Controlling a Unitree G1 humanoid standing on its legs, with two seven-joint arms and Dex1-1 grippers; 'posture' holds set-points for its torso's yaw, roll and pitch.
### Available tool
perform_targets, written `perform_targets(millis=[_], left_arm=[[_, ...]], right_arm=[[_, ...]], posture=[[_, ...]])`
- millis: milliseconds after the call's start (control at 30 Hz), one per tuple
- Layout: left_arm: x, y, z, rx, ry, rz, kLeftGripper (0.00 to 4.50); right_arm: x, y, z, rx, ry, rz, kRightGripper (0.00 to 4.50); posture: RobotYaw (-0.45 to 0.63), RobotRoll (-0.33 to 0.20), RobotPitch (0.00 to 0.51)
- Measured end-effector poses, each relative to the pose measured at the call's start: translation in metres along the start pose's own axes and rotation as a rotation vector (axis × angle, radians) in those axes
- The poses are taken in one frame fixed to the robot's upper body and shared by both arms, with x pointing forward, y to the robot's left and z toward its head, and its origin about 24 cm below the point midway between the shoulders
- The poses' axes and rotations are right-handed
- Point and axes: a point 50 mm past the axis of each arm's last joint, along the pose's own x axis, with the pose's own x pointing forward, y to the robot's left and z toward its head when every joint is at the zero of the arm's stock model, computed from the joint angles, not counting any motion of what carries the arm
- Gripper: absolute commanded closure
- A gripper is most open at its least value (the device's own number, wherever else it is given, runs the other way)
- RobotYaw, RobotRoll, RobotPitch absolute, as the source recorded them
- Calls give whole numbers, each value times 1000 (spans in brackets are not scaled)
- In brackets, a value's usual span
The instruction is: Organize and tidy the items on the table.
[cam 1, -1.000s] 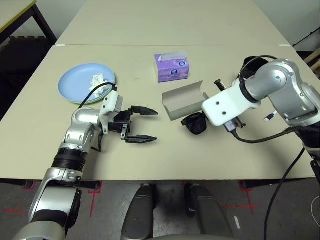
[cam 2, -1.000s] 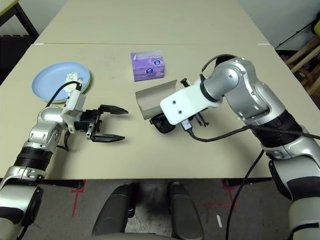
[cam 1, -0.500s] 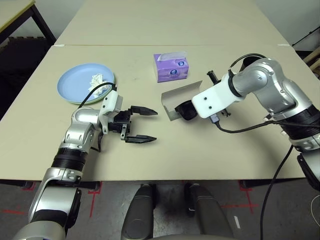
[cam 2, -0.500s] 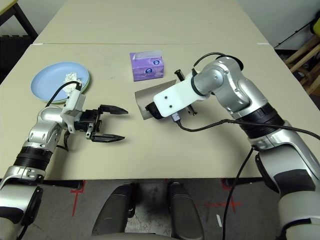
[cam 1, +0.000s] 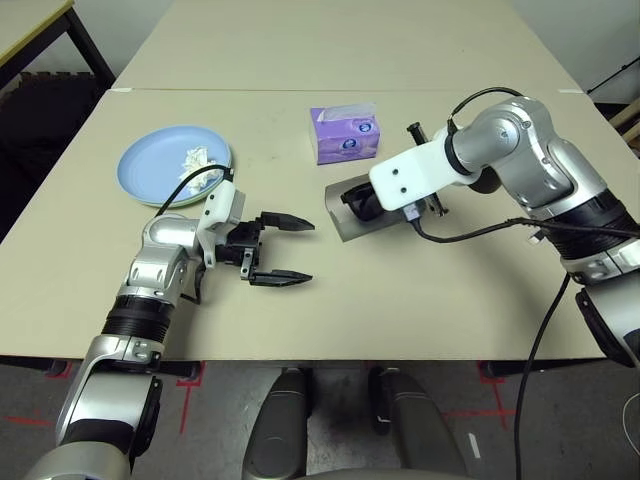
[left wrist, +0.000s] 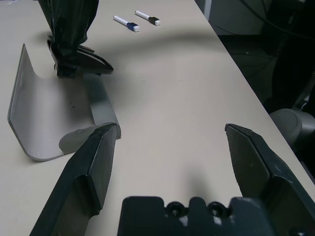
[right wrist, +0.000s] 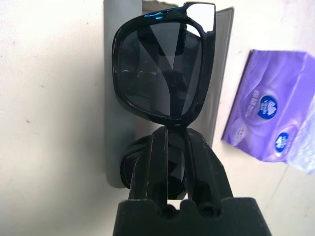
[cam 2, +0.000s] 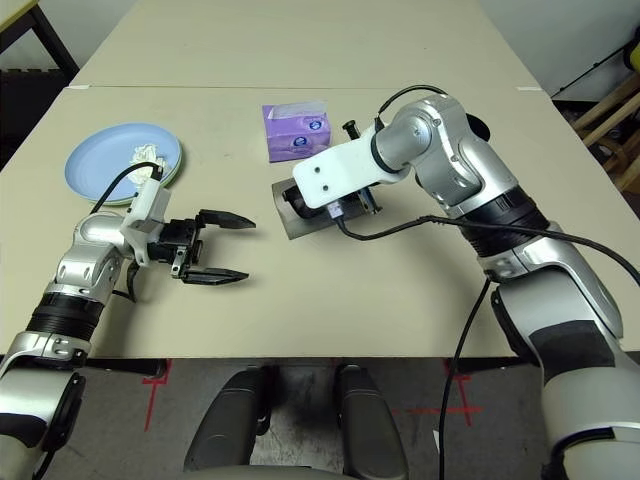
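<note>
On beige table (cam 1: 420, 310), purple tissue box (cam 1: 345, 135)

No text, number or sign can be read on anything. The tissue box (right wrist: 268, 115) carries round blue emblems with white marks on its purple side, too small and blurred to make out. The two markers (left wrist: 127, 23) on the table (left wrist: 177, 98) show no legible print.

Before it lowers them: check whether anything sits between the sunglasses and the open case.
Nothing visible does. The right hand holds the black sunglasses directly over the open grey glasses case, whose inside looks bare.
</note>
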Motion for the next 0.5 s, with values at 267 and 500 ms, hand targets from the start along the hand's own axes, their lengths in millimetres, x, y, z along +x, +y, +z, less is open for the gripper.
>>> perform_targets(millis=[267, 500], left_arm=[[0, 0, 0, -1, 0, 0, 0], [0, 0, 0, 0, 0, 0, 0]], right_arm=[[10, 0, 4, 28, 3, 22, 4177], [16, -6, 7, 26, 33, 21, 4177]], posture=[[128, 0, 172], [133, 0, 175]])
